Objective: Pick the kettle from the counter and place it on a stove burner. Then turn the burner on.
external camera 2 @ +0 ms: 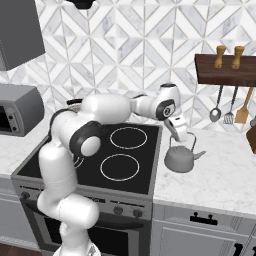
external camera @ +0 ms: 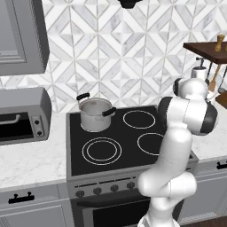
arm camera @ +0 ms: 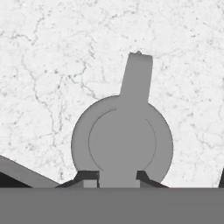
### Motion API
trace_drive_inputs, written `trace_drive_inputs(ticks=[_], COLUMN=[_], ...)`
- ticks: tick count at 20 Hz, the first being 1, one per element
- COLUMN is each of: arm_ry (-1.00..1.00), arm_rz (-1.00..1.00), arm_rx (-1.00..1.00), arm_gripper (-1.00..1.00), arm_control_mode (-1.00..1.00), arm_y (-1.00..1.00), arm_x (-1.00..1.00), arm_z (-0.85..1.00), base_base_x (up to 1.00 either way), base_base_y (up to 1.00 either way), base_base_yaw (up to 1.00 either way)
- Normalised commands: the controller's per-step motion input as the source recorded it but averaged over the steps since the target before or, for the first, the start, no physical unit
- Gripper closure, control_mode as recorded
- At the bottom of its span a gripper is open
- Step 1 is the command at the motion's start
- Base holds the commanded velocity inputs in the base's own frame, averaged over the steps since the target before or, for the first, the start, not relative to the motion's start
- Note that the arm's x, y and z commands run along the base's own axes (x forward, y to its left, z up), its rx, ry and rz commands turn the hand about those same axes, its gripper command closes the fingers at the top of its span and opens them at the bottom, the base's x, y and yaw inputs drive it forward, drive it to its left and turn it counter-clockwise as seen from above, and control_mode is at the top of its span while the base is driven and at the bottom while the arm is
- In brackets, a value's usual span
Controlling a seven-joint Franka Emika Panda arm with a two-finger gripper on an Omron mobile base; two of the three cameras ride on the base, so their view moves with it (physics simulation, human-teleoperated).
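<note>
Marble-look counter (external camera 2: 220, 175) runs either side of the stove (external camera 2: 55, 170), under a diamond-patterned tile wall. On that black glass stove, a steel pot (external camera: 95, 114) with black side handles stands on the back corner farthest from the kettle, and the double-ring burner (external camera: 102, 150) in front of the pot lies bare.

Just beside the stove, on the counter off its far edge from the pot, sits the kettle (external camera 2: 181, 159), squat and grey, upright, with its spout pointing away from the stove. A rack of hanging utensils (external camera 2: 231, 111) is mounted on the wall well beyond it.

From where I stand, the white arm reaches across the stove and the gripper (external camera 2: 176, 134) comes down right over the kettle. Looking along the hand, the fingertips (arm camera: 87, 177) sit drawn together on the kettle's thin top handle, pinching it.

To my mind the lift is what matters now: raise it straight so the kettle hangs level, clear the stove's edge, then carry it across to the double-ring burner, keeping well off the pot.
</note>
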Motion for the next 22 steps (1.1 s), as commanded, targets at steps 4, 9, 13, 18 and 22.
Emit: trace_drive_inputs(ticks=[4,9,13,18,22], arm_ry=[-0.17,-0.14,-0.16,-0.13,-0.14], arm_rz=[0.17,0.14,0.20,0.29,0.32], arm_rx=[-0.01,-0.05,-0.07,-0.03,0.00], arm_gripper=[1.00,1.00,1.00,1.00,1.00], arm_control_mode=[-1.00,-1.00,-1.00,-1.00,-1.00], arm_y=[0.49,0.63,0.91,0.98,0.88], arm_x=[-0.68,-0.63,-0.40,-0.30,-0.46], arm_z=[0.56,0.59,0.29,0.19,0.13], base_base_x=[0.00,0.00,0.00,0.00,0.00], base_base_y=[0.00,0.00,0.00,0.00,0.00], base_base_yaw=[0.00,0.00,0.00,0.00,0.00])
